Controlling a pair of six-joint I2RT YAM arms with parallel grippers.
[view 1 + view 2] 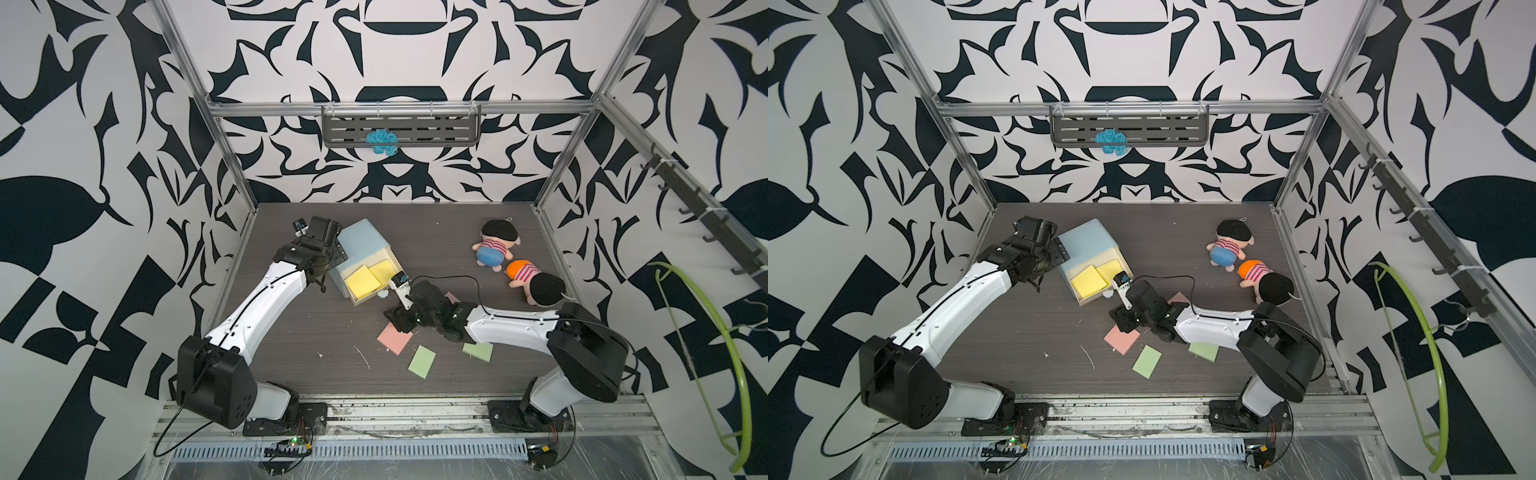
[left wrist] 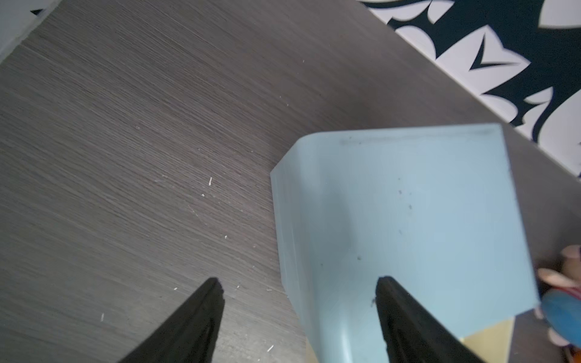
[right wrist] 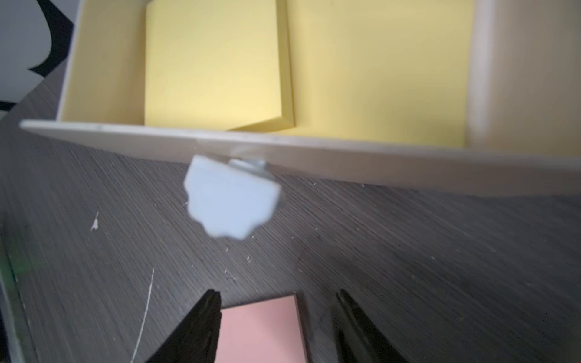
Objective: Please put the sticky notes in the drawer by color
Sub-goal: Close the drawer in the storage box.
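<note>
The pale blue drawer chest (image 1: 360, 240) stands at the back left, with its top cream drawer (image 3: 314, 155) pulled out. Two yellow sticky notes (image 1: 362, 281) (image 1: 384, 270) lie inside it. My left gripper (image 2: 300, 283) is open, straddling the chest's side edge (image 2: 408, 204). My right gripper (image 3: 277, 295) hangs open just in front of the drawer knob (image 3: 231, 201), low over a pink pad (image 3: 261, 330) (image 1: 392, 338). A second pink pad (image 1: 452, 297) peeks out behind the right arm. Two green pads (image 1: 422, 361) (image 1: 478, 351) lie nearer the front.
Two plush dolls (image 1: 496, 245) (image 1: 536, 282) lie at the back right of the table. A grey shelf (image 1: 436, 129) on the back wall holds a blue tuft (image 1: 381, 141). A green hoop (image 1: 739, 365) hangs on the right wall.
</note>
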